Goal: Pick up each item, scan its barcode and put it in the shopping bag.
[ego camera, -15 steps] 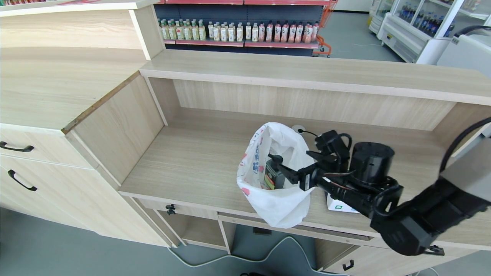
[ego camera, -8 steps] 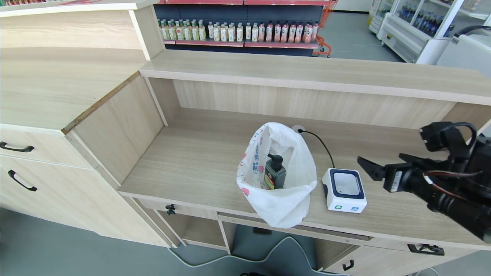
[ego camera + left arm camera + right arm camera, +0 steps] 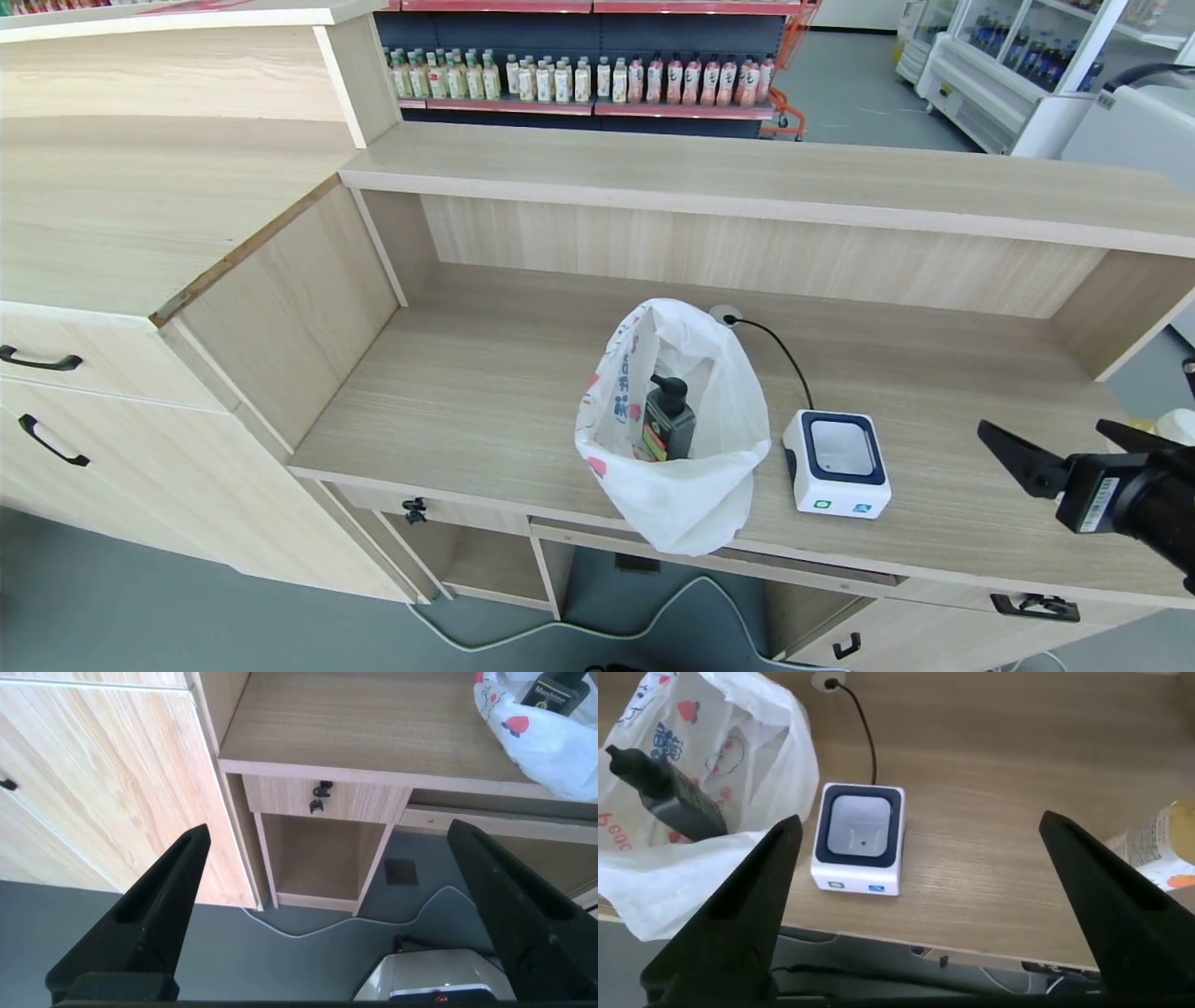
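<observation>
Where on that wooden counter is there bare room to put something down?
The widest bare patch of the counter lies between its left side wall and the shopping bag. Another runs behind the scanner to the back wall, right of the cable. Crowded: the gap between bag and scanner, and the right end by the right gripper and a container.

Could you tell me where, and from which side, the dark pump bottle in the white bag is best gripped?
Probably grip the dark pump bottle by its upper body, just under the black pump head, coming from above through the open mouth of the white plastic shopping bag. It stands roughly upright and the bag's walls wrap its sides, so only its top is free.
</observation>
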`<state>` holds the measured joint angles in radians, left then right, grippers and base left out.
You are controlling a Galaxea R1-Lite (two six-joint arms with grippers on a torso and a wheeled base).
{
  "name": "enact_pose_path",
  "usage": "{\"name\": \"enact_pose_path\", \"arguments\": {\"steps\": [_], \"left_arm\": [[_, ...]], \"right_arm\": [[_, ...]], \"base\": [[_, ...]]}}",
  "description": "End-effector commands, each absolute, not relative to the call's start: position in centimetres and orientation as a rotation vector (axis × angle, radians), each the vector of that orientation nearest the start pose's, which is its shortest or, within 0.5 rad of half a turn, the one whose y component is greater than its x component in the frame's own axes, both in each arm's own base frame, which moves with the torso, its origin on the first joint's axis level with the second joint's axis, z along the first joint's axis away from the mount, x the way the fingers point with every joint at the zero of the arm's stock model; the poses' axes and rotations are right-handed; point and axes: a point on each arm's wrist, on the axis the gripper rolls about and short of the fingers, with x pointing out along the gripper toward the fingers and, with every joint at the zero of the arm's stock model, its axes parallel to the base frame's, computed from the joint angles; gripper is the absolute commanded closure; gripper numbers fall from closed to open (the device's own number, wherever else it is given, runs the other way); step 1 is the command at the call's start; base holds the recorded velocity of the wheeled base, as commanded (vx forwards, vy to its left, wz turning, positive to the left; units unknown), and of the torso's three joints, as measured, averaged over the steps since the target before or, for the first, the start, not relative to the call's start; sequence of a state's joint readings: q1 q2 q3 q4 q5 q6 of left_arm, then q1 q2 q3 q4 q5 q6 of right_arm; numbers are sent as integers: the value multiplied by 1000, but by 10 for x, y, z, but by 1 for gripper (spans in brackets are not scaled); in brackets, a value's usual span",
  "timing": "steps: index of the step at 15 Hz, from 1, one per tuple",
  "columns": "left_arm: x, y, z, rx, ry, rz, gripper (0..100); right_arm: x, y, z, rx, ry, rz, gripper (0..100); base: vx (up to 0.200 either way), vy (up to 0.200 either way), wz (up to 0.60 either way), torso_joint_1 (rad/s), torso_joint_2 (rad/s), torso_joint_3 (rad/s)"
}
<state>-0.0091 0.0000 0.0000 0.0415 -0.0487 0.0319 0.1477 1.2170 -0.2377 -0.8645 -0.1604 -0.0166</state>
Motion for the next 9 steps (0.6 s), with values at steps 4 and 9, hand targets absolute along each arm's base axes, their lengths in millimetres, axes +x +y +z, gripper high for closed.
{"name": "enact_pose_path", "arguments": {"steps": [4, 9], "left_arm": [[-23, -1, 71, 34, 42, -59, 0], [-23, -1, 71, 30, 42, -57, 0]], "right_arm": [[142, 3, 165, -31, 125, -117, 0], [141, -8, 163, -23, 133, -189, 0]], "base": [[0, -200, 0, 2, 4, 4], [0, -200, 0, 2, 3, 3]]}}
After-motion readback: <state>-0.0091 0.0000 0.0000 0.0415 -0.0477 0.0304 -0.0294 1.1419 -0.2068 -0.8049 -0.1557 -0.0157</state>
